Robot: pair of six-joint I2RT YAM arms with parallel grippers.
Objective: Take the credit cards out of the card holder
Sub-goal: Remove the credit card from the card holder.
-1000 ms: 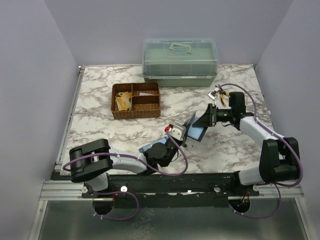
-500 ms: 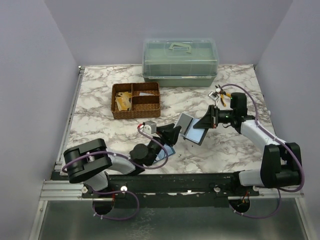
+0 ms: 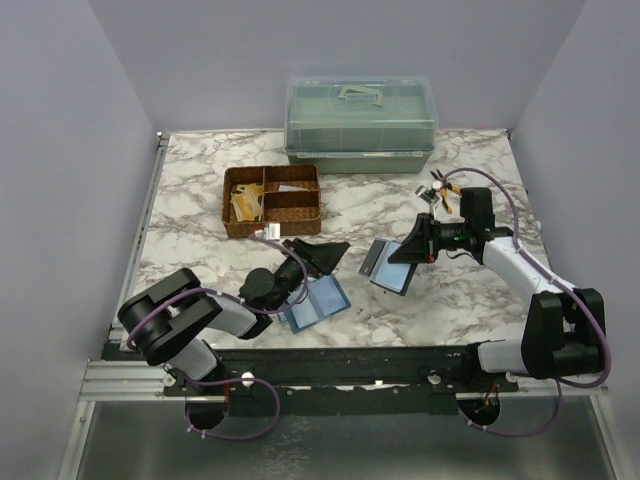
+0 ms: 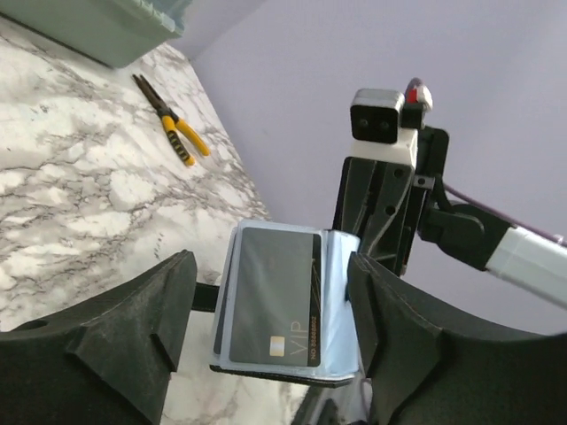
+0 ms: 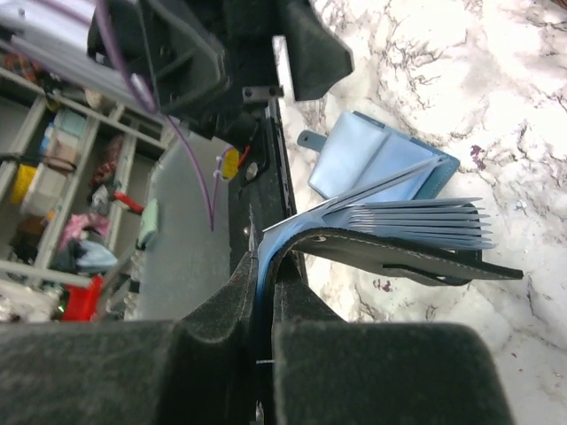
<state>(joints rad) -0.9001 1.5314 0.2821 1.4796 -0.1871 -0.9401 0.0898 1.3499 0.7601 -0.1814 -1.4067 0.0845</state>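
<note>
My right gripper [image 3: 410,250] is shut on one flap of the black card holder [image 3: 392,264] and holds it above the table, opened toward the left arm. In the right wrist view the pinched flap [image 5: 266,266] is blue-grey inside, and several sleeves [image 5: 416,226] fan out. A dark credit card [image 4: 275,301] marked VIP sits in the front sleeve of the card holder [image 4: 341,301]. My left gripper [image 3: 330,252] stands open a short way left of the holder, touching nothing. In the left wrist view its fingers [image 4: 133,328] frame the card from a distance.
A light-blue flat folder [image 3: 315,303] lies on the marble by the left arm. A brown compartment tray [image 3: 272,200] sits at the back left and a clear lidded box [image 3: 360,125] at the back. Yellow-handled pliers [image 3: 440,188] lie at the far right.
My left gripper opened and drew back to the left, away from the card holder. The light-blue folder now lies on the table. My right gripper shut on the holder's flap.
</note>
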